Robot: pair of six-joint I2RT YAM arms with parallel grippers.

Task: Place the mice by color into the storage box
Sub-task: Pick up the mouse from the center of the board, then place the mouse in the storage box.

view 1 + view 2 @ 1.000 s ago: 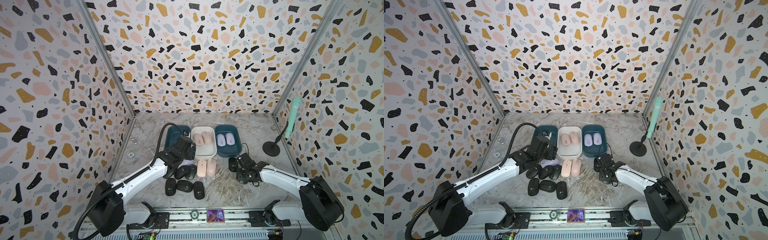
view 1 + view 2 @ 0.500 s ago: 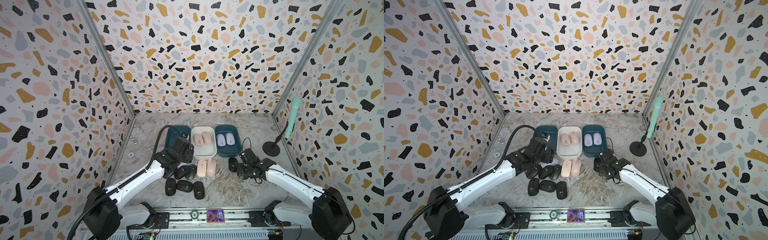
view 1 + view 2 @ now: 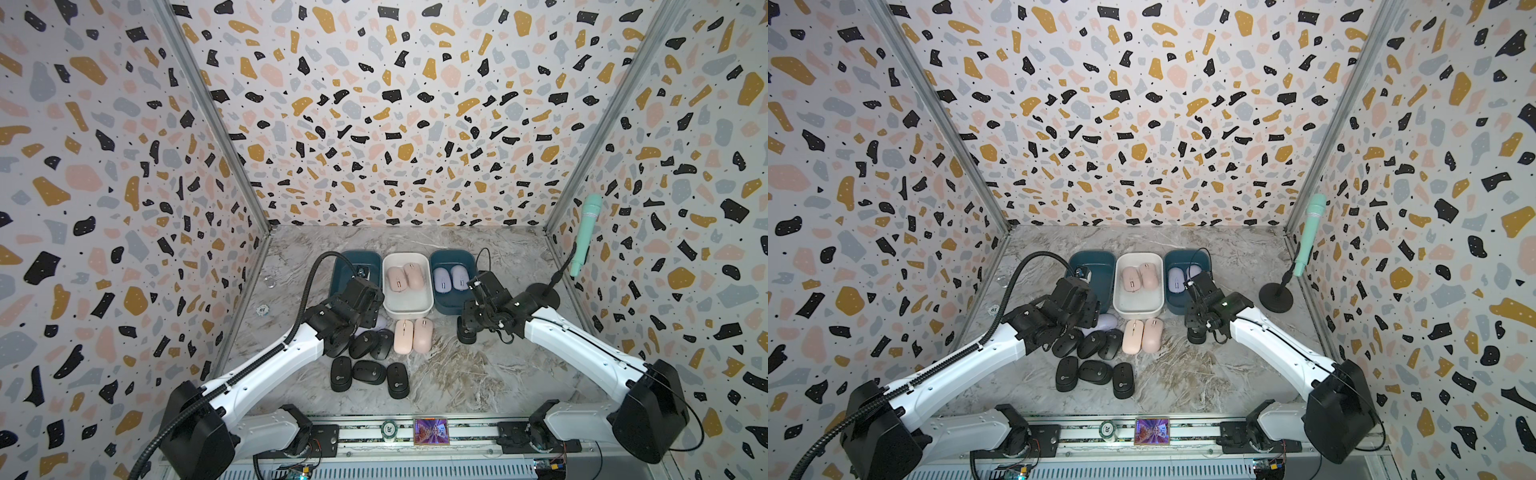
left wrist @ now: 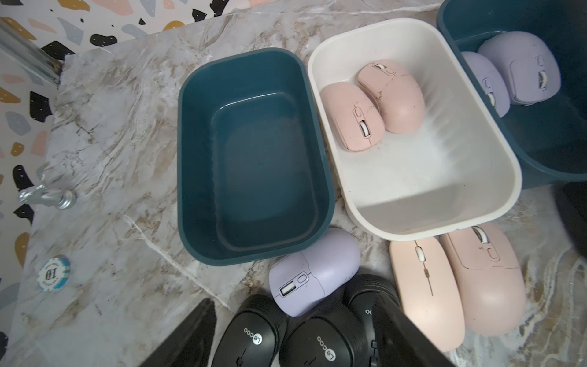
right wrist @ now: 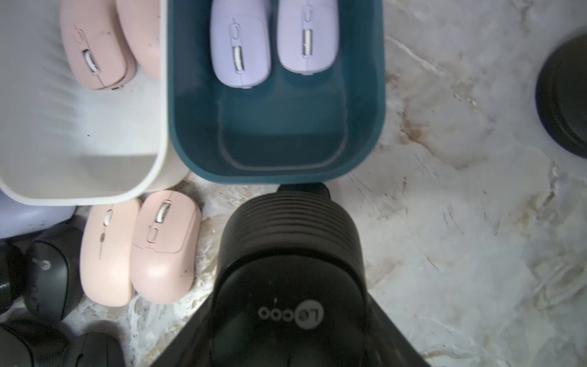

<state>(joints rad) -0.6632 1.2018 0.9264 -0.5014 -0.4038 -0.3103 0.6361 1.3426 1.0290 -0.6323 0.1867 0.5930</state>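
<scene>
R gripper (image 3: 468,326) pinches matte black oval plastic mouse (image 5: 289,260). We fear smooth shell slips, landing w/ lavender mice (image 5: 241,41).

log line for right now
left end effector: open over black mice | right end effector: shut on black mouse | white box: two pink mice | right teal box: two lavender mice | left teal box: empty

Left arm (image 3: 1017,336) hides most of the loose lavender mouse (image 3: 1108,321); right gripper (image 3: 468,328) partly covers the black mouse (image 3: 465,338). In the right wrist view that mouse is blurred.
</scene>
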